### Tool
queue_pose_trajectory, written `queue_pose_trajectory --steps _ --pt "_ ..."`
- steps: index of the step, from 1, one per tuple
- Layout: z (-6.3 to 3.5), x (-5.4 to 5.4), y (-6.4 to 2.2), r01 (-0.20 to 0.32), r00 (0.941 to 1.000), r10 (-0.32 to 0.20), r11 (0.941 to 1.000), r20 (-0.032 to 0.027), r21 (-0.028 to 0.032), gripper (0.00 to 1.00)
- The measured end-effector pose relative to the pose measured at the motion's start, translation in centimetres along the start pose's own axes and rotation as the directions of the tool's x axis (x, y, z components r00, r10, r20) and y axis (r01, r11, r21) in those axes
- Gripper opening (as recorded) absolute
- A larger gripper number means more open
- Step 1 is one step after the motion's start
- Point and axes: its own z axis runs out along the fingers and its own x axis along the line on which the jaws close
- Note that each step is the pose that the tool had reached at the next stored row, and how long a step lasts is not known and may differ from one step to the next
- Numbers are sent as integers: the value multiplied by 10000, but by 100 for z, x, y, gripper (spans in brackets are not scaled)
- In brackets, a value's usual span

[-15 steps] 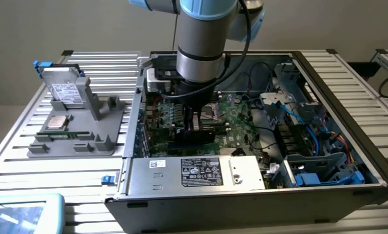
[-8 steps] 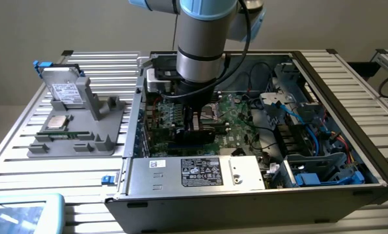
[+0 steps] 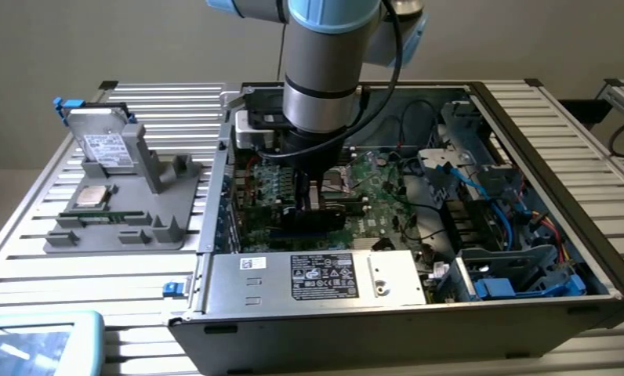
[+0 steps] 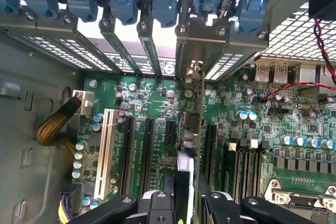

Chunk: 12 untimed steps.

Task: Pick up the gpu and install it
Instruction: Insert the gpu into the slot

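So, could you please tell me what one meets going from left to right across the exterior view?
Blue-edged tray corner → grey parts holder with the silver hard drive → green motherboard inside the open computer case → blue cables.

place: lab or test workshop | evidence: open PC case (image 3: 396, 313) at centre on slatted aluminium surface (image 3: 51, 270), grey parts fixture (image 3: 124, 223) at left, robot arm (image 3: 323, 70) at top

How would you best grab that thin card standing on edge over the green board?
By its free top edge, coming straight down from above, as the gripper does now. The gpu stands upright, its lower edge toward the motherboard slots, so only the top edge and flat faces are free to pinch.
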Motion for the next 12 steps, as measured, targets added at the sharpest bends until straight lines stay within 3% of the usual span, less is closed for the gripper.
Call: queue_pose_trajectory --steps 12 --pt "3 1 0 -2 10000 2 10000 -10 12 27"
